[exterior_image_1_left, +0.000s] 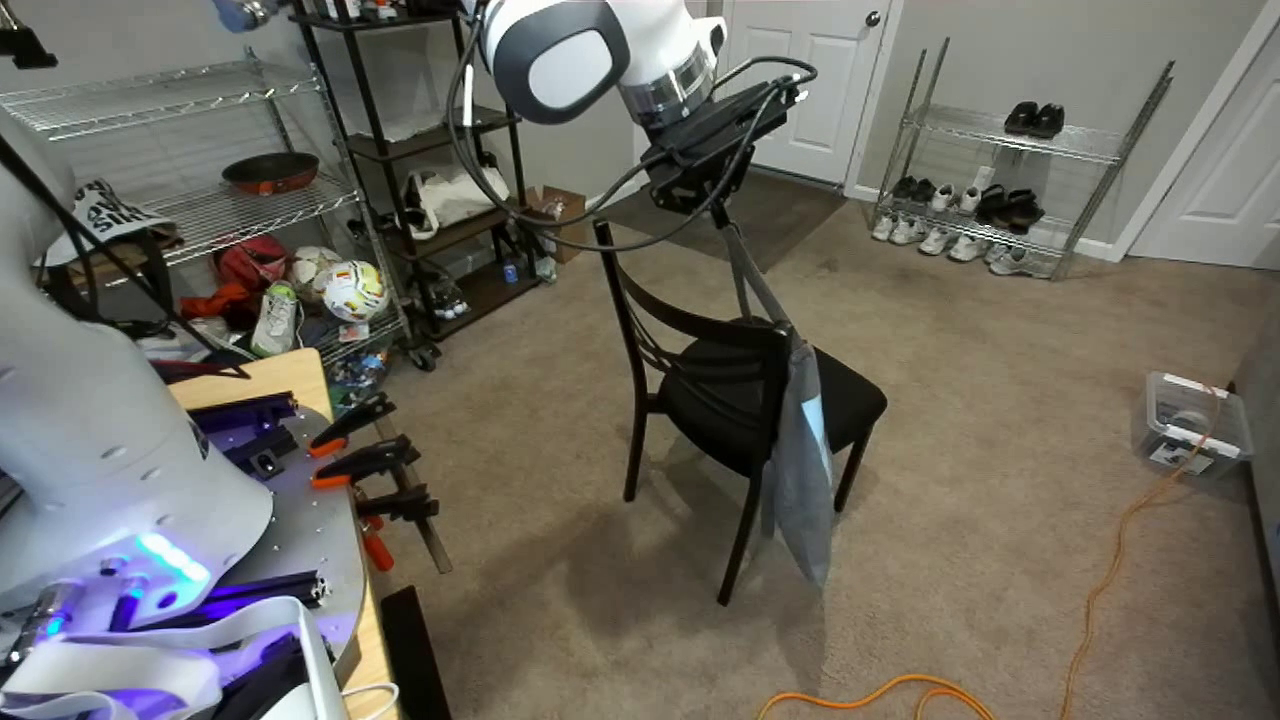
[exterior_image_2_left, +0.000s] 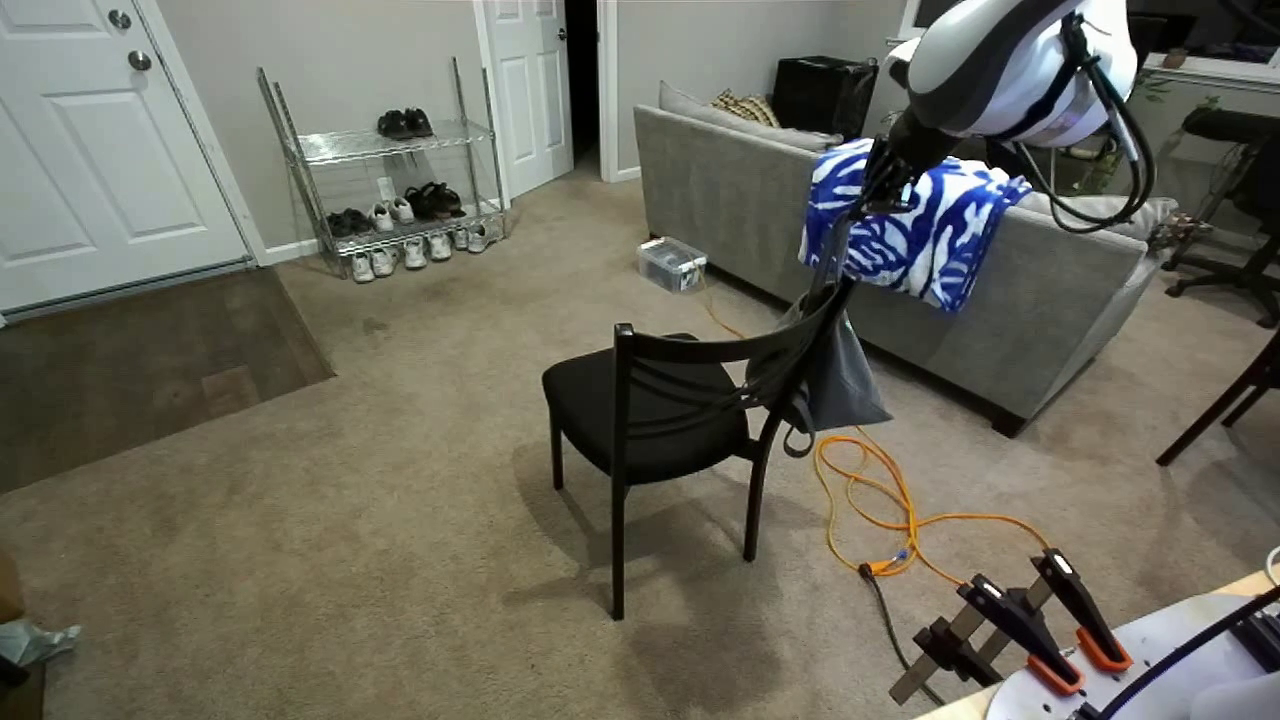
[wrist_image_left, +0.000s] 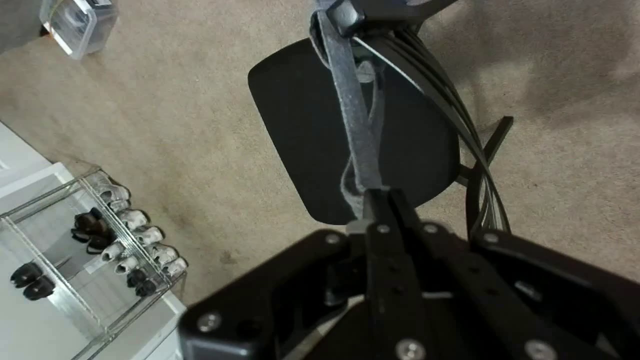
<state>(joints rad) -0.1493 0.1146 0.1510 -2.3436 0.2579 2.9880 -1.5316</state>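
Where the strap meets the gripper: we see the strap (wrist_image_left: 350, 100) end at the tips of the gripper (wrist_image_left: 387, 194), which stand close together; we read a pinch on the strap.
Gray bag: below the gripper, in both exterior views, hanging along the outer side of 1 back post of the chair (exterior_image_2_left: 660, 450); long axis roughly vertical, lower corner toward the floor.
Strap line: 2 strands slant from gripper to bag over the seat (exterior_image_1_left: 845, 385); we judge 1 taut, 1 slack.
In the way: top corner of the backrest (exterior_image_2_left: 720, 350), right beside the strap; we cannot tell whether the strap loops around it.
Arm: only 1 arm (exterior_image_1_left: 570, 60), extending past the edge of the table (exterior_image_1_left: 290, 378) where the clamps (exterior_image_1_left: 365, 460) grip; we note chair and bag well apart from that edge.
Floor off the clamped edge: orange cord (exterior_image_2_left: 870, 510) in loops, between clamps and bag.
Beyond the bag: sofa (exterior_image_2_left: 720, 190) with a blue-and-white blanket (exterior_image_2_left: 900, 215), plastic bin (exterior_image_2_left: 672, 265) just beside it.
Table corner, shelf side: wire shelf (exterior_image_1_left: 260, 226) with a ball (exterior_image_1_left: 355, 290).
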